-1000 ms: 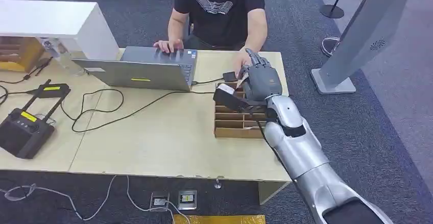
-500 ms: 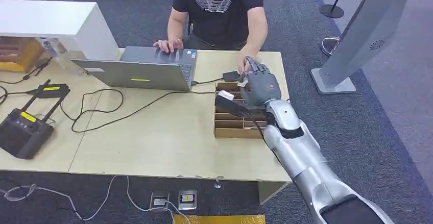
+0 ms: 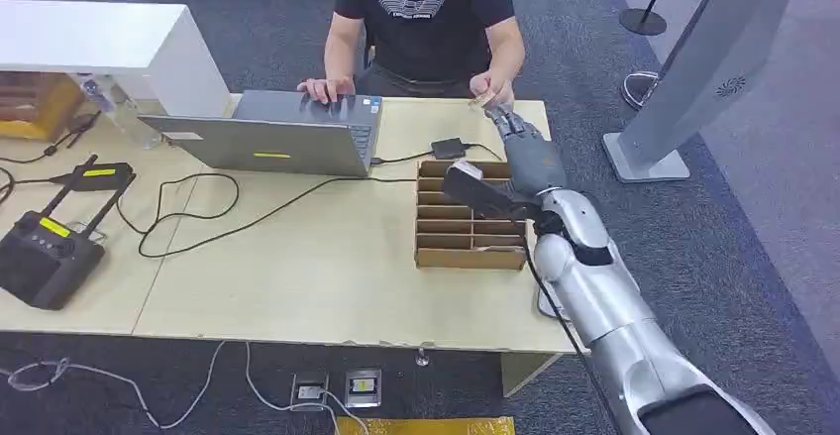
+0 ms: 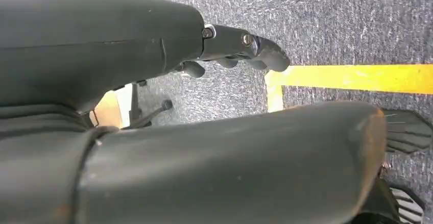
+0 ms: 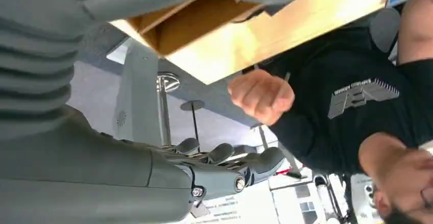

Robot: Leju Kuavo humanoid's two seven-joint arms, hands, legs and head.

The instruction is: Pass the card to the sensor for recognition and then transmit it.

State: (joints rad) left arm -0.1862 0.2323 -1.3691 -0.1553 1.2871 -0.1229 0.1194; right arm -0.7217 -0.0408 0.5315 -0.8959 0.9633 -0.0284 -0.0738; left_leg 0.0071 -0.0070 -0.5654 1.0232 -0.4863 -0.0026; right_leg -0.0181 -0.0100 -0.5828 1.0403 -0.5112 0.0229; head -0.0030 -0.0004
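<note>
Readable writing is scarce: the person's black T-shirt [image 3: 426,14] carries a white striped logo with small lettering under it, too small to read in the head view and upside down and blurred in the right wrist view. Yellow label strip on the laptop [image 3: 272,138] lid, yellow labels on the black controller [image 3: 45,252] and on the black device [image 3: 99,174] beside it, none legible.

Card [image 3: 482,100]: thin, tan, pinched in the person's hand [image 3: 492,91] at the table's [image 3: 297,267] far edge, just beyond the robot's fingertips and apart from them. Right wrist view shows that same hand [image 5: 261,96] closed around the thin card edge-on.

Right hand [image 3: 530,153] reaches over the far right end of the table, past the wooden slotted organizer [image 3: 466,227]; fingers extended and slightly spread, holding nothing. Small black sensor box [image 3: 448,148] sits on the table beside the organizer's far edge, cable running to the laptop.

Left hand [image 4: 224,48] hangs over grey carpet with a yellow floor line [image 4: 357,78]; fingers curl loosely, nothing seen in them, can't tell more.

Person's other hand is on the laptop keyboard. Black cables [image 3: 198,222] loop across the table. White cabinet [image 3: 109,44] at far left; grey kiosk stand [image 3: 693,78] on the carpet at right.
</note>
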